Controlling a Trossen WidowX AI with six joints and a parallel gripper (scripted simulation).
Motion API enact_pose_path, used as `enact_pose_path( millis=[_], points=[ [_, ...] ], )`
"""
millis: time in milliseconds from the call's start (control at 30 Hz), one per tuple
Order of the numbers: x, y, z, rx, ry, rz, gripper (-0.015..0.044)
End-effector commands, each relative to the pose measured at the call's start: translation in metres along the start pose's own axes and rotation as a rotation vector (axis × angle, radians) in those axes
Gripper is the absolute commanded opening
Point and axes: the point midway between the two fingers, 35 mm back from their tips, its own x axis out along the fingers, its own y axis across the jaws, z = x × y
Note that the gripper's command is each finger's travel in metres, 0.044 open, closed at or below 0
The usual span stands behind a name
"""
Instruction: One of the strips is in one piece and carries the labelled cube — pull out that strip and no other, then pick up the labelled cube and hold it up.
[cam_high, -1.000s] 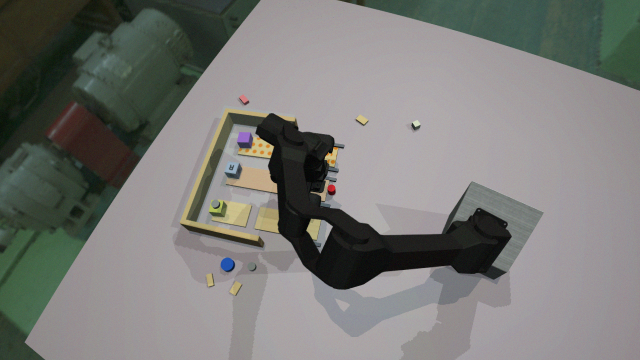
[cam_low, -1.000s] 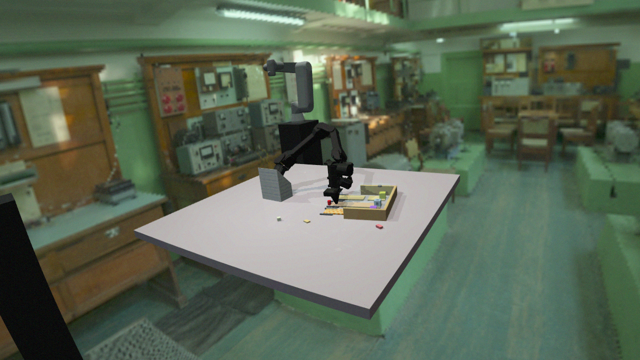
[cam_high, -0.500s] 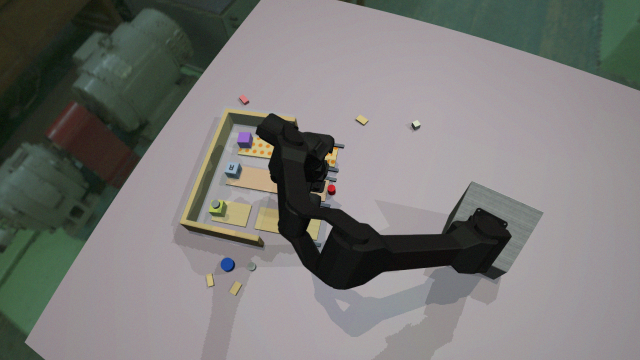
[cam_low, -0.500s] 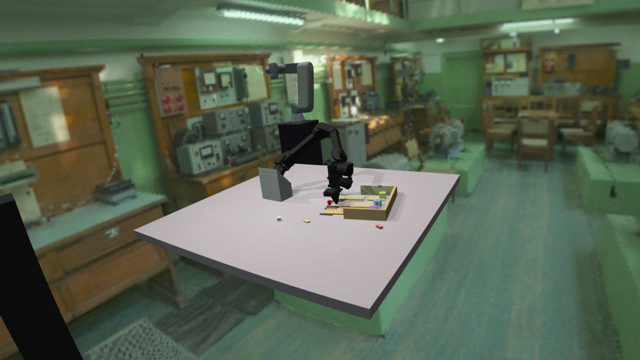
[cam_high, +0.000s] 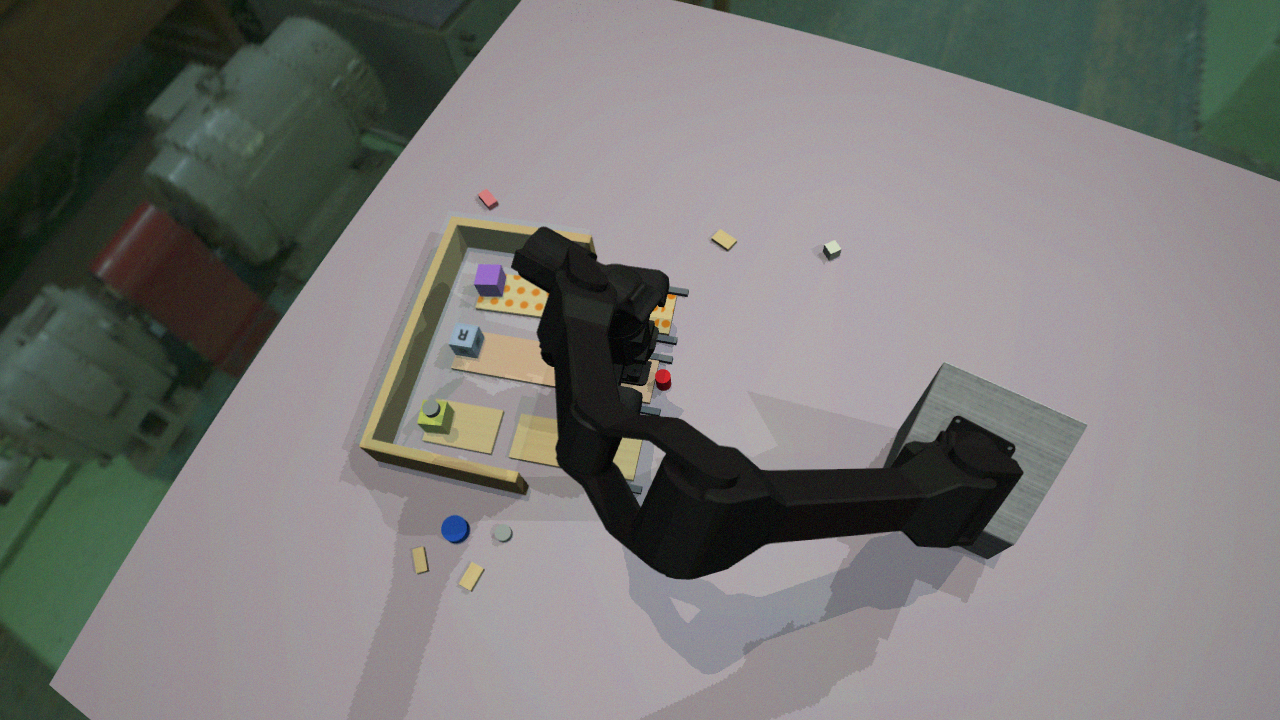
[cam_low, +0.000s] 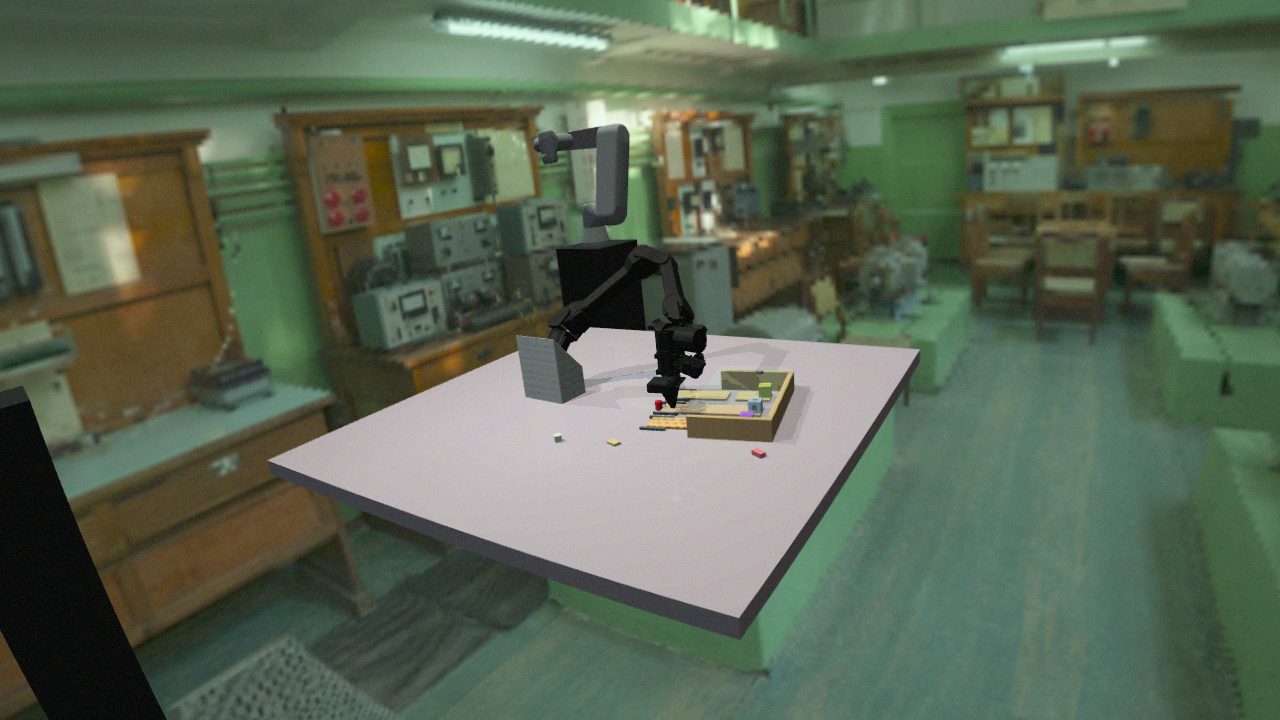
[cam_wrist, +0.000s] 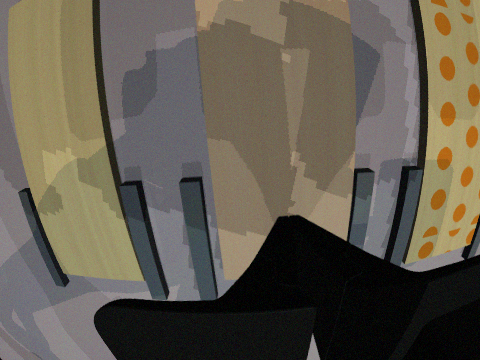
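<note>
A three-walled wooden tray (cam_high: 407, 340) (cam_low: 733, 428) holds three strips. The light-blue cube labelled R (cam_high: 464, 336) (cam_low: 754, 406) sits on the far end of the plain tan strip (cam_high: 501, 358) (cam_wrist: 267, 40), which is in one piece. A purple cube (cam_high: 488, 278) sits on an orange-dotted strip (cam_high: 523, 295) (cam_wrist: 454, 107). A yellow-green cube with a grey knob (cam_high: 435, 414) sits on a short yellow piece (cam_high: 469, 428), split by a gap from a second piece (cam_high: 537, 438) (cam_wrist: 56, 107). My gripper (cam_low: 664, 389) (cam_wrist: 288, 226) is shut, low over the tan strip's near end. The arm hides it in the top view.
Dark pegs (cam_high: 678, 291) (cam_wrist: 196, 234) line the tray's open side. A red cylinder (cam_high: 663, 378) stands just outside it. A blue disc (cam_high: 454, 528), a grey disc (cam_high: 503, 532), small tan chips (cam_high: 470, 575), a pink chip (cam_high: 486, 198) and a white cube (cam_high: 831, 249) lie around. The grey base block (cam_high: 1002, 447) stands at the right.
</note>
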Motion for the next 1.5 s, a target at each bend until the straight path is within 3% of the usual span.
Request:
enact_pose_path(
  millis=[0,1467],
  points=[
    [0.002,0.001,0.001,0.0,-0.002,0.004,0.0],
    [0.005,0.0,-0.058,0.002,0.0,0.004,0.0]
  ],
)
